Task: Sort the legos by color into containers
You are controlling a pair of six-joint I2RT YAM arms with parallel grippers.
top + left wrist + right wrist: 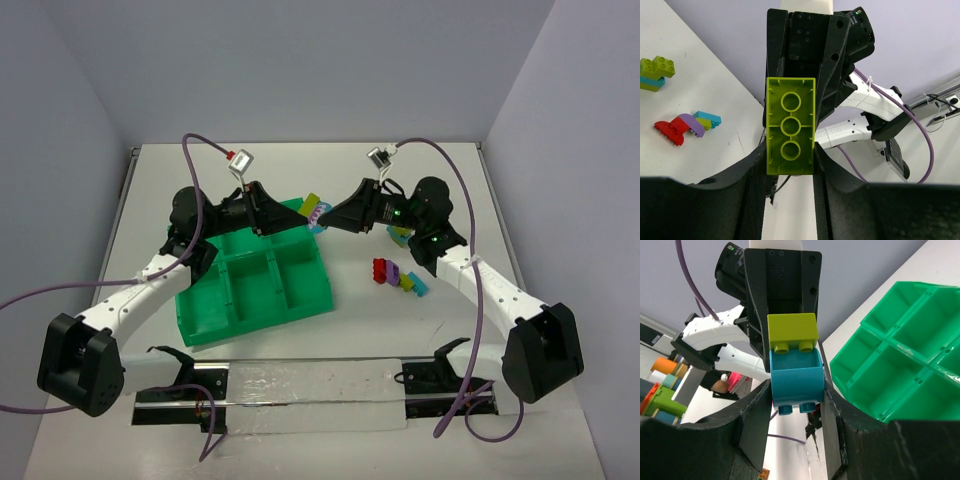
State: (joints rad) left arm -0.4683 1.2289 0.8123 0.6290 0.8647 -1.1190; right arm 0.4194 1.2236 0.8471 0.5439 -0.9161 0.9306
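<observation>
left hand [790, 167] clamps yellow-green brick [790, 132] | right hand [796, 392] closed around light blue brick [796, 375] stuck to it, likely to pull them apart | pair held over far-right corner of tray [200, 312] | other legos [398, 277] wait on counter [400, 345]

Lime lego [792, 329] joined to blue lego [796, 381]

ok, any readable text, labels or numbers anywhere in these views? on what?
None readable.
Left cable connector: too small to show any print.
Right cable connector: same.
Yellow-green brick: no lettering visible.
</observation>
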